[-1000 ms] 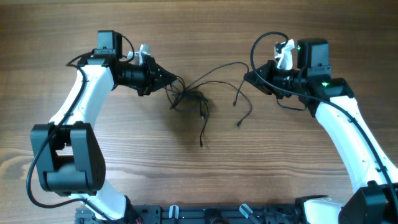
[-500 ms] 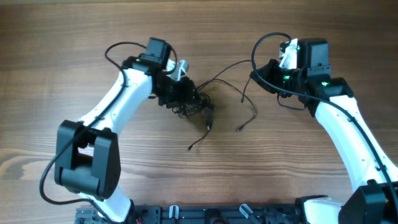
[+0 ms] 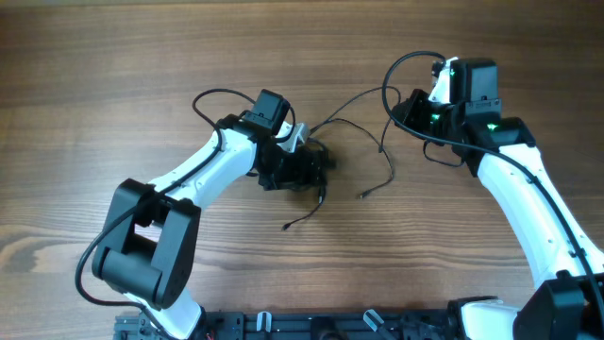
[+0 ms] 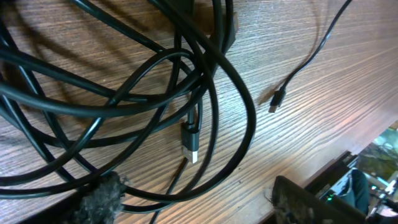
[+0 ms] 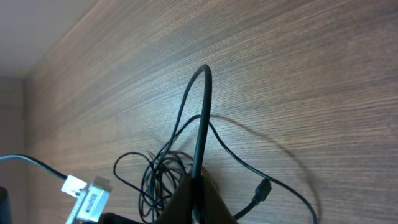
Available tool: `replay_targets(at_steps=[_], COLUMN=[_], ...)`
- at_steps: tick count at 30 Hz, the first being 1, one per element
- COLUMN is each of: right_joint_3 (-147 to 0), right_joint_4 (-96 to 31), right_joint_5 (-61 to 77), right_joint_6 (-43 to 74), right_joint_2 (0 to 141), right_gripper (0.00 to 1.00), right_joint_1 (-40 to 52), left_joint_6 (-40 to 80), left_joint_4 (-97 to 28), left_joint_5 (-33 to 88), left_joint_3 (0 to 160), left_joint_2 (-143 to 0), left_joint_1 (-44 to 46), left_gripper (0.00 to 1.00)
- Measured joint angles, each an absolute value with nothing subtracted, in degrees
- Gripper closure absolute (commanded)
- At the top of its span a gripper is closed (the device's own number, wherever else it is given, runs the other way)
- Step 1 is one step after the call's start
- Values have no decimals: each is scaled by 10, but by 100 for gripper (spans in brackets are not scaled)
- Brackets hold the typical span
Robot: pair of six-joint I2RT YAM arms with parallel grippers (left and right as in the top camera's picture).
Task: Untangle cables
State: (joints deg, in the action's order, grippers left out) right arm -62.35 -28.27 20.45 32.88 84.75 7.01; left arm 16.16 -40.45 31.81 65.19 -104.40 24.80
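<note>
The cables (image 3: 304,162) lie as a dark knot of thin black loops near the middle of the table (image 3: 142,76). From the knot, one loose tail runs toward the near edge and another curves off to the right of it, each ending in a small plug that lies flat on the wood. In the left wrist view a silvery-tipped plug (image 4: 191,144) lies inside the loops.

The left claw (image 3: 317,168) sits right on the knot, low over the wood. Its jaws are spread wide, with loops lying between them, and nothing is pinched.

A long strand leaves the knot and arcs up and rightward to the right claw (image 3: 401,109), well apart from the knot. This claw is pressed together on that strand, which rises from its tips in a tall bend.
</note>
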Motion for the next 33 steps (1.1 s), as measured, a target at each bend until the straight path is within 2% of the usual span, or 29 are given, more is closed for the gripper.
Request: replay_targets(at_steps=[10, 12, 13, 14, 16, 17, 21, 23, 26, 29, 33], right_joint_3=[-623, -623, -623, -623, -623, -623, -623, -623, -623, -641, -719], right_joint_4=[-260, -248, -246, -242, -234, -226, -217, -218, -209, -229, -263], right_joint_5=[199, 198, 198, 196, 194, 192, 190, 193, 214, 237, 251], right_joint_6=[239, 222, 217, 212, 206, 203, 196, 193, 182, 168, 144], right_joint_2=[849, 849, 849, 851, 858, 866, 897, 917, 928, 929, 929], right_gripper=[96, 96, 93, 72, 50, 44, 36, 36, 25, 24, 24], right_joint_1=[70, 70, 70, 70, 70, 70, 70, 70, 70, 79, 142], left_joint_6=[171, 171, 177, 199, 232, 249, 273, 278, 276, 271, 269], left_joint_4=[-397, -401, -411, -431, -444, -448, -448, -451, -460, -463, -463], left_joint_5=[321, 300, 277, 228, 168, 142, 139, 150, 159, 174, 192], left_joint_3=[728, 737, 738, 737, 737, 737, 737, 737, 737, 737, 737], left_joint_2=[-996, -978, -977, -978, -982, -983, -984, -984, -984, -984, -984], left_joint_1=[198, 198, 199, 199, 196, 189, 134, 102, 88, 72, 40], left_gripper=[9, 7, 4, 2, 0, 0, 0, 0, 0, 0, 0])
